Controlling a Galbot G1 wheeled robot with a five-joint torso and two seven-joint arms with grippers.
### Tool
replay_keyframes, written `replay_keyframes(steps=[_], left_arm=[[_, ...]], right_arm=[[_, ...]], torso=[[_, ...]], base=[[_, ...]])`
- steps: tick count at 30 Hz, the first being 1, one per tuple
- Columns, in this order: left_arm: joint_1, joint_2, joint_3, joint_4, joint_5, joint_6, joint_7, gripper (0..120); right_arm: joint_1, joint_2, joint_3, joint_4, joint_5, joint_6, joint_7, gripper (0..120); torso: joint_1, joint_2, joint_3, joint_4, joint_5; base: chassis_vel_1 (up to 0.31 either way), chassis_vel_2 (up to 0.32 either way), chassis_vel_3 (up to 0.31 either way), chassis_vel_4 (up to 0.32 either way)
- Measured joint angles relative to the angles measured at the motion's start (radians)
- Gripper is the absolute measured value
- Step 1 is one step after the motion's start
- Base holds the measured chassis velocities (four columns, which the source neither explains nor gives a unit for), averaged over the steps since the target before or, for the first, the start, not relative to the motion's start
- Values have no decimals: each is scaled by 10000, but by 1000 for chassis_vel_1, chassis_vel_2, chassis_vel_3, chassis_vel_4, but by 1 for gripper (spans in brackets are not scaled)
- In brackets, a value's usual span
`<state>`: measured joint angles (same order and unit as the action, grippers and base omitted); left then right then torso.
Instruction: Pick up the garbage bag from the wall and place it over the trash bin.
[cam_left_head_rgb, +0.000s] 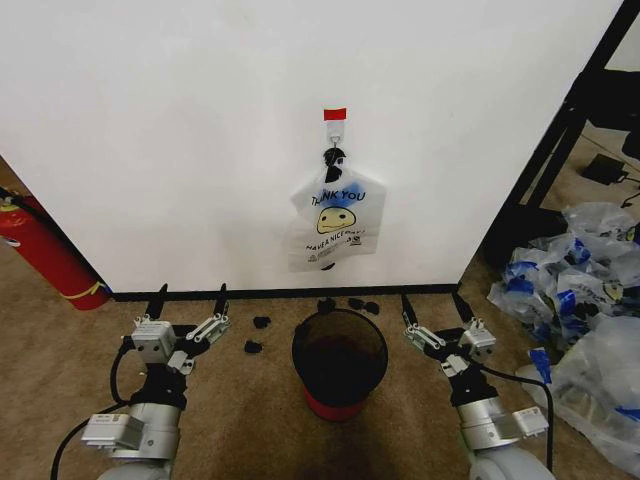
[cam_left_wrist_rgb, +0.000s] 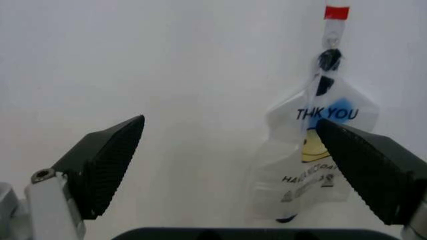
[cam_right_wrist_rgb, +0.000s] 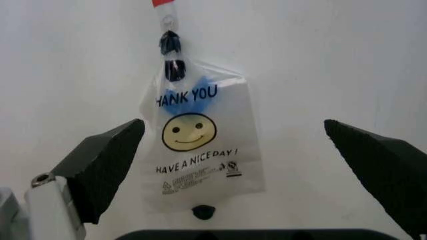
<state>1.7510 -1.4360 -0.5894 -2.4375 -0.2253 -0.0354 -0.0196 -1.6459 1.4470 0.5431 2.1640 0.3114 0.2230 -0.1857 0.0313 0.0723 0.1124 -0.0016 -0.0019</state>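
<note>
White wall (cam_left_head_rgb: 200, 130): one garbage bag (cam_left_head_rgb: 335, 225), one trash bin (cam_left_head_rgb: 340, 360), two open pincers.

black "thank you" is printed across the upper part of the garbage bag (cam_right_wrist_rgb: 200, 140), above a yellow smiley face. "have a nice day !" is read below the face in dark caps. smaller print and a small symbol under that line can't be made out.

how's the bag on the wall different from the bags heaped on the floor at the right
The garbage bag hangs alone from a hook on the wall; the heap of bags lies on the carpet. The garbage bag hangs fairly flat, showing its smiley face and THANK YOU print; the heap is crumpled. Both are thin plastic with blue patches.
</note>
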Motion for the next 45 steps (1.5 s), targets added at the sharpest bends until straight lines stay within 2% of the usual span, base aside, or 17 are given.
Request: replay_keyframes(steps=[2,6,7,10,11,13,14,16,18,22,23,28,32,38,44,45], left_arm=[[44,-22,1,-41,0,14,0,100],[125,-151,-41,-11,139,-66,-5,100],[125,-151,-41,-11,139,-66,-5,100],[320,-285,-48,-51,347,-180,-12,100],[398,-314,-50,-77,442,-220,-16,100],[568,-441,-60,-153,695,-281,-12,100],[568,-441,-60,-153,695,-281,-12,100],[673,-600,-70,-226,894,-296,-2,100],[766,-758,-78,-273,1085,-321,12,100],[1041,-1070,-136,-341,1470,-508,32,100],[1041,-1070,-136,-341,1470,-508,32,100],[1277,-1375,-208,-350,1738,-743,-2,100],[1330,-1525,-208,-350,1852,-835,-11,100],[1333,-1661,-222,-347,1915,-899,-14,100],[1263,-1732,-222,-249,1941,-914,-17,100],[1263,-1732,-222,-249,1941,-914,-17,100]], right_arm=[[48,-41,-89,30,471,-153,-2,100],[748,-645,-466,-169,2887,-746,300,100],[748,-645,-466,-169,2887,-746,300,100],[1753,-1302,-766,-747,5046,-1169,151,100],[2148,-1528,-940,-966,5790,-1295,86,100],[3395,-1898,-1577,-1760,7350,-1482,-145,100],[3395,-1898,-1577,-1760,7350,-1482,-145,100],[4622,-1973,-2239,-2776,8246,-1503,-543,100],[5561,-1921,-2708,-3650,8819,-1491,-828,100],[7327,-1583,-3343,-5428,9983,-1472,-1435,100],[7327,-1583,-3343,-5428,9983,-1472,-1435,100],[9087,-1222,-3944,-7416,10532,-1492,-3030,100],[9785,-893,-4094,-8218,10528,-1470,-3576,100],[10555,-450,-4094,-9094,10428,-1398,-3640,99],[10966,-208,-4060,-9998,10228,-1405,-3821,78],[10966,-208,-4060,-9998,10228,-1405,-3821,78]], torso=[[0,0,0,-2,0],[0,0,0,-1,-1],[0,0,0,-1,-1],[0,-2,1,4,1],[0,-2,0,-2,1],[0,-2,1,0,0],[0,-2,1,0,0],[0,-2,1,2,2],[1,-2,2,7,0],[1,-2,2,1,0],[1,-2,2,1,0],[1,-3,2,1,-1],[1,-2,2,1,-1],[1,-2,0,1,-1],[1,-2,1,0,0],[1,-2,1,0,0]], base=[[0,0,0,0],[0,0,0,0],[0,0,0,0],[0,0,0,0],[0,0,0,0],[0,0,0,0],[0,0,0,0],[0,0,0,0],[0,0,0,0],[0,0,0,0],[0,0,0,0],[0,0,0,0],[0,0,0,0],[0,0,0,0],[0,0,0,0],[0,0,0,0]])
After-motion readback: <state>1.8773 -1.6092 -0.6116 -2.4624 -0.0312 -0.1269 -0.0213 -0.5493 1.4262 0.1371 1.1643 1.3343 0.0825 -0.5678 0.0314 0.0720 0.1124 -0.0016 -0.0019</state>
